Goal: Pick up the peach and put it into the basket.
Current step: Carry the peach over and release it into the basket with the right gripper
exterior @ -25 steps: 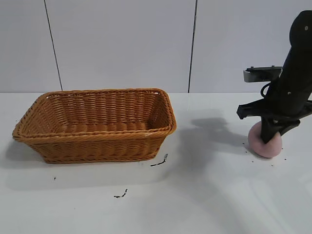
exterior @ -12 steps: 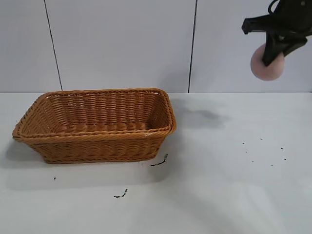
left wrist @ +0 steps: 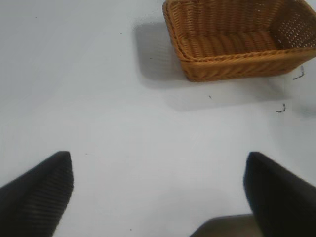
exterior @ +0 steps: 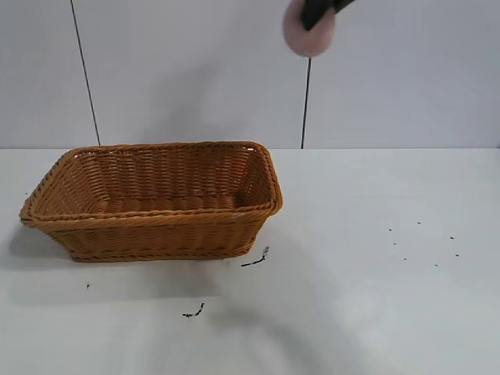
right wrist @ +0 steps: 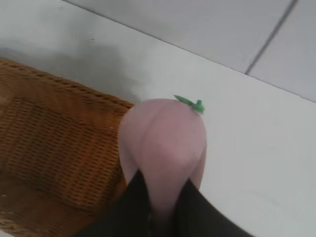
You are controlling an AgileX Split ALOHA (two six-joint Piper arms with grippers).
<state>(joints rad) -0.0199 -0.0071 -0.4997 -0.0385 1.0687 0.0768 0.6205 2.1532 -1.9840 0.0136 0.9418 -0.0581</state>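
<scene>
The pale pink peach (exterior: 308,37) hangs high in the air at the top of the exterior view, above and just right of the basket's right end. My right gripper (exterior: 316,12) is shut on it, mostly cut off by the top edge. In the right wrist view the peach (right wrist: 163,148), with a small green leaf, sits pinched between the dark fingers (right wrist: 131,202), over the basket's rim (right wrist: 74,94). The orange-brown wicker basket (exterior: 152,199) stands on the white table at left and holds nothing. My left gripper (left wrist: 158,192) is open and empty over bare table, away from the basket (left wrist: 237,42).
Small dark specks and scraps lie on the white table (exterior: 375,312) in front of the basket (exterior: 258,258) and at the right (exterior: 422,242). A grey panelled wall stands behind the table.
My right gripper has lifted the peach from the table at the right and carried it up and to the left, to above the basket's right end.
</scene>
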